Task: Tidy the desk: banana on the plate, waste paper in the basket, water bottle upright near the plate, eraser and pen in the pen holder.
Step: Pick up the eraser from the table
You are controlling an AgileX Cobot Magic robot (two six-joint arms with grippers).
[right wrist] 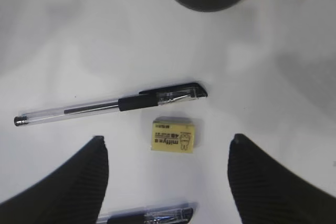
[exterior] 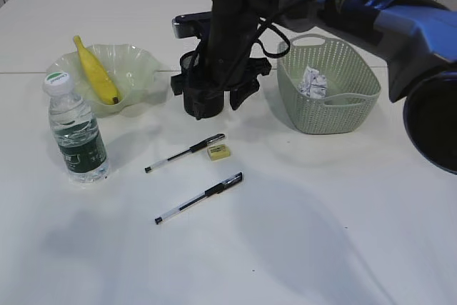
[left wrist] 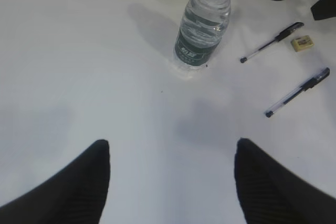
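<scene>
A banana (exterior: pixel 96 73) lies on the green plate (exterior: pixel 139 62) at the left. The water bottle (exterior: pixel 77 133) stands upright in front of the plate and also shows in the left wrist view (left wrist: pixel 202 30). Waste paper (exterior: pixel 313 82) lies in the green basket (exterior: pixel 321 116). Two pens (exterior: pixel 187 152) (exterior: pixel 200 197) and a yellow eraser (exterior: pixel 218 151) lie on the table in front of the black pen holder (exterior: pixel 198 101). My right gripper (right wrist: pixel 167 139) is open above the eraser (right wrist: pixel 173 135), between the two pens (right wrist: pixel 113 103) (right wrist: pixel 147 216). My left gripper (left wrist: pixel 171 142) is open and empty over bare table.
The right arm (exterior: pixel 235 19) reaches across the middle and hides much of the pen holder. The left wrist view shows the pens (left wrist: pixel 272 42) (left wrist: pixel 297 92) and the eraser (left wrist: pixel 301 43) to the right of the bottle.
</scene>
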